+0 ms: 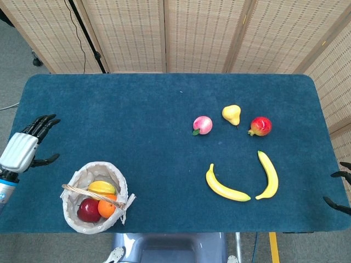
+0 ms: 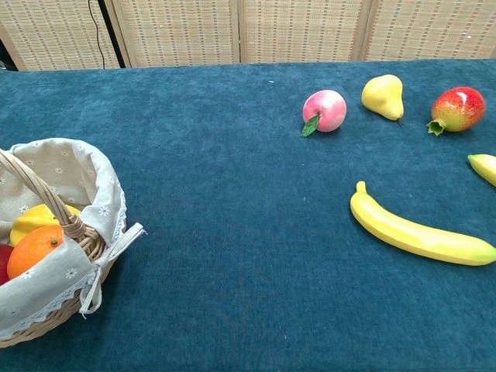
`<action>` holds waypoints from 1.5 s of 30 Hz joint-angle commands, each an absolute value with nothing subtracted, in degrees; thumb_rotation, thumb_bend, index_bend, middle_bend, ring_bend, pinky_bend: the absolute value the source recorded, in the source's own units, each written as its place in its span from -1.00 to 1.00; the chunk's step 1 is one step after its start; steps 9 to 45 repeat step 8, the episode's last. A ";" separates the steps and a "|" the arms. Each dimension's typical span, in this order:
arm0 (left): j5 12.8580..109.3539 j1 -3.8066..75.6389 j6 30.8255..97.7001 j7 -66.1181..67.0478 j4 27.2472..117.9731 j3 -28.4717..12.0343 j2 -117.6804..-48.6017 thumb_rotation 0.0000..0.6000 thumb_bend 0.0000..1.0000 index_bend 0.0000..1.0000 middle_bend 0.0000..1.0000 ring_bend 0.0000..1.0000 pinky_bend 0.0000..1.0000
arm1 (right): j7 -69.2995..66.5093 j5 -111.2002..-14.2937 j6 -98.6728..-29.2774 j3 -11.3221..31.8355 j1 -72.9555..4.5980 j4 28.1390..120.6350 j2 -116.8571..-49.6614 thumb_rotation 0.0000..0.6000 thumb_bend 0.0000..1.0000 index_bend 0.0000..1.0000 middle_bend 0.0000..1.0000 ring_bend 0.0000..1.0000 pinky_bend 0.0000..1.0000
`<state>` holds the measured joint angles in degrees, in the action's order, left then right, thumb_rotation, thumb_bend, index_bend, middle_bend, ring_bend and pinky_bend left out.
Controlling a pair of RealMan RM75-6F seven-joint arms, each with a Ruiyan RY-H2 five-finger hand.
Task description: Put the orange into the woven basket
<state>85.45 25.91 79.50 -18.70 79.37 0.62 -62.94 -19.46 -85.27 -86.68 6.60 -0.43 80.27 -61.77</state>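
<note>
The orange [image 1: 106,208] [image 2: 33,249] lies inside the woven basket [image 1: 75,180] [image 2: 81,173], next to a red apple [image 1: 89,210] and a yellow fruit [image 1: 102,187]. The basket has a cloth lining and a wicker handle. My left hand [image 1: 24,147] is at the table's left edge, well away from the basket, fingers spread and holding nothing. Only the dark fingertips of my right hand [image 1: 339,189] show at the right edge of the head view, spread apart. Neither hand appears in the chest view.
A peach [image 1: 202,125], a yellow pear [image 1: 232,114] and a pomegranate [image 1: 260,126] lie on the blue table's right half. Two bananas [image 1: 225,186] [image 1: 268,175] lie in front of them. Folding screens stand behind the table.
</note>
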 commanded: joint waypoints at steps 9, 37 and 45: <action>79.16 19.76 81.32 -11.71 78.58 -1.62 -67.15 1.00 -0.62 -0.76 -0.83 -0.87 -0.60 | -12.84 -85.53 -85.09 7.65 -3.61 81.10 -64.30 1.00 -1.00 -0.44 -0.75 -0.77 -0.83; 79.16 19.76 81.32 -11.71 78.58 -1.62 -67.15 1.00 -0.62 -0.76 -0.83 -0.87 -0.60 | -12.84 -85.53 -85.09 7.65 -3.61 81.10 -64.30 1.00 -1.00 -0.44 -0.75 -0.77 -0.83; 79.16 19.76 81.32 -11.71 78.58 -1.62 -67.15 1.00 -0.62 -0.76 -0.83 -0.87 -0.60 | -12.84 -85.53 -85.09 7.65 -3.61 81.10 -64.30 1.00 -1.00 -0.44 -0.75 -0.77 -0.83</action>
